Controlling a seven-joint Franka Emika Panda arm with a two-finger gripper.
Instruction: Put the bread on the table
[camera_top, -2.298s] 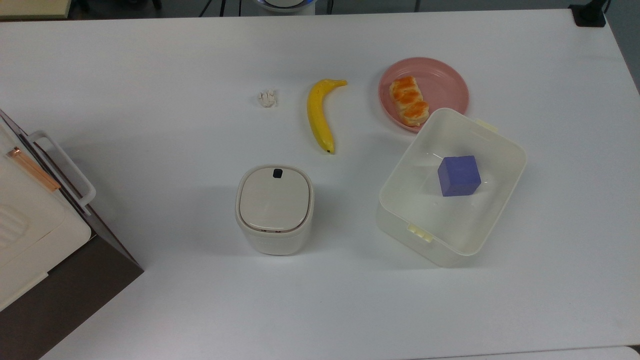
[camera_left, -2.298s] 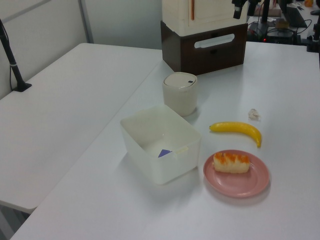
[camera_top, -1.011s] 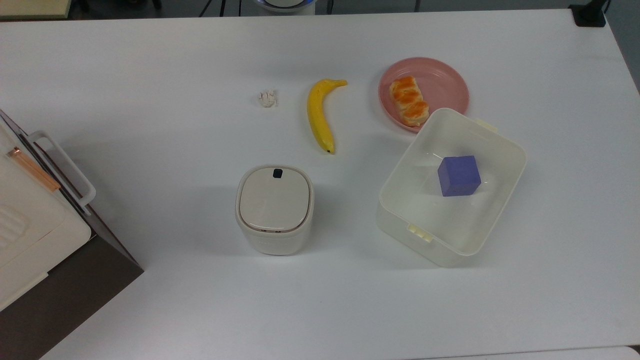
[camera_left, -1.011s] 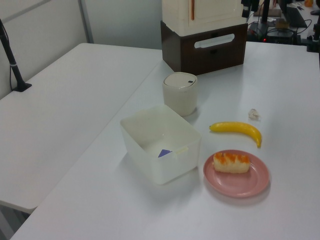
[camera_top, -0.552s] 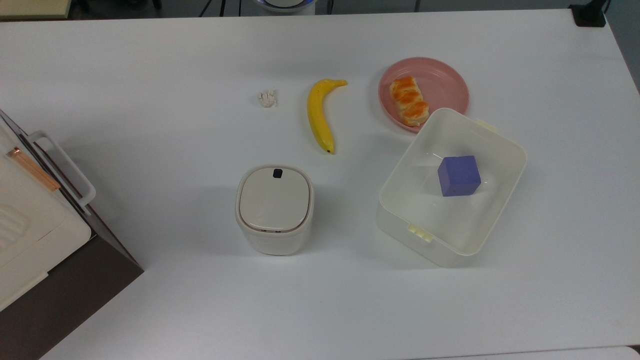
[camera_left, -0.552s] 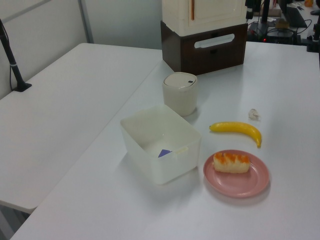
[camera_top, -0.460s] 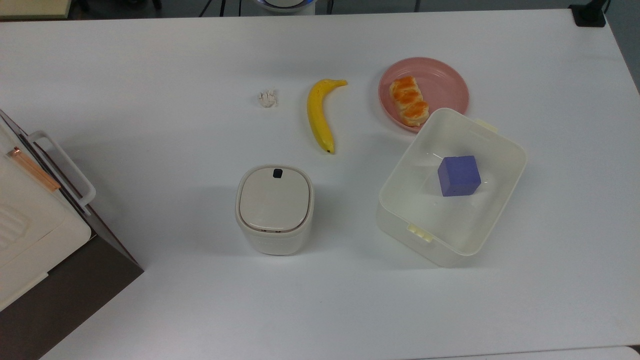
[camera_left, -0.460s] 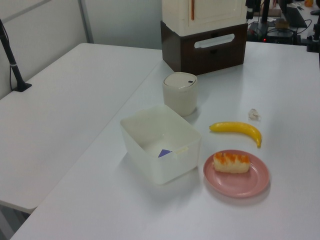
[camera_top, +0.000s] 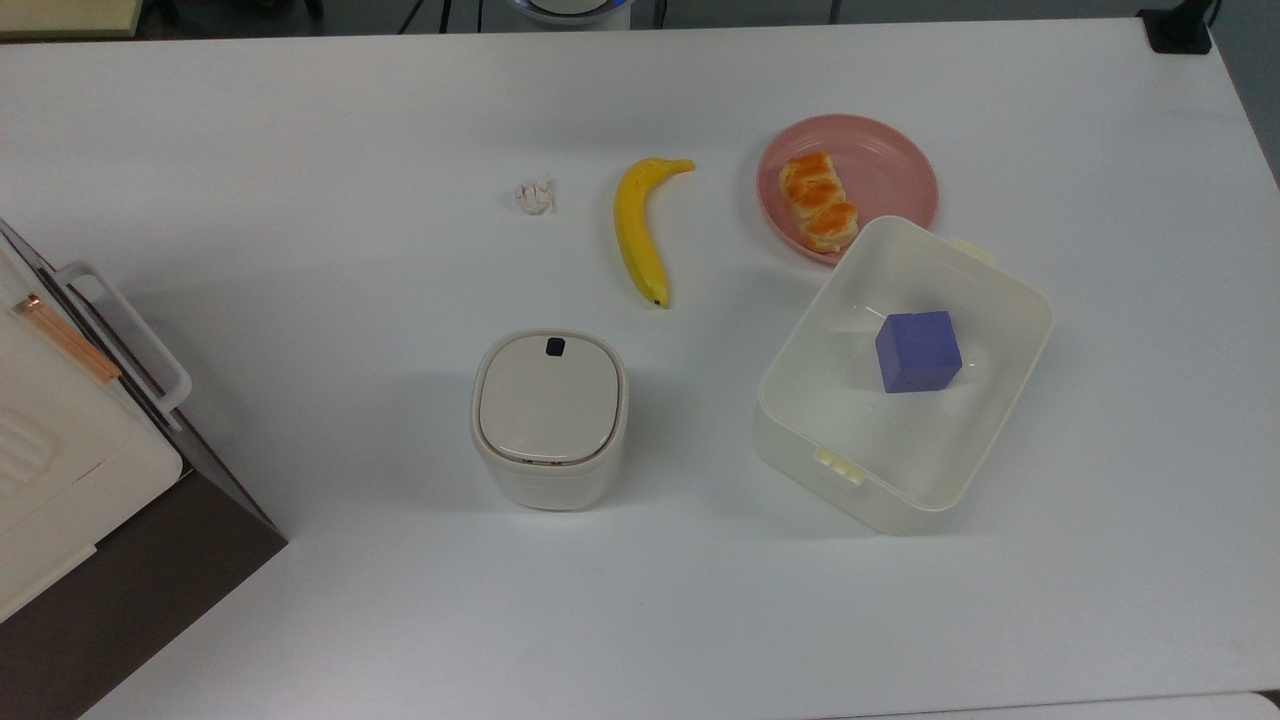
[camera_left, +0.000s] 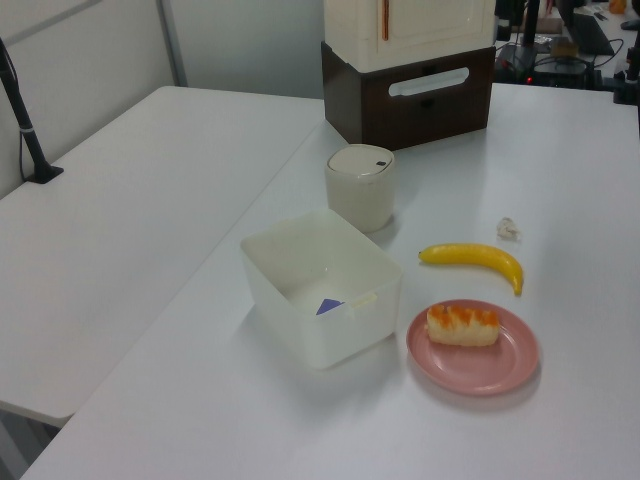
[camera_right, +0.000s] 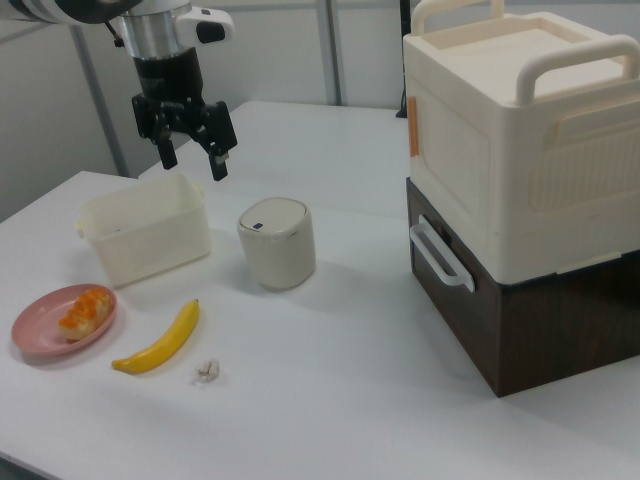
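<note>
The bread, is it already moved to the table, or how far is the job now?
Nothing looks done yet: the bread lies on the pink plate, not on the table. In the right view the tool hangs open and empty, high in the air, away from the plate. Left: reach the bread, grasp it, lift it, and set it on bare tabletop.

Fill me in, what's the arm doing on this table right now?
Nothing is being handled yet. The gripper hangs open in the air, holding nothing. The bread lies on the pink plate, so it has not reached the table. A banana and a small white scrap lie on the table beside the plate, a purple cube sits inside the bin, and a lidded cream canister stands nearby.
</note>
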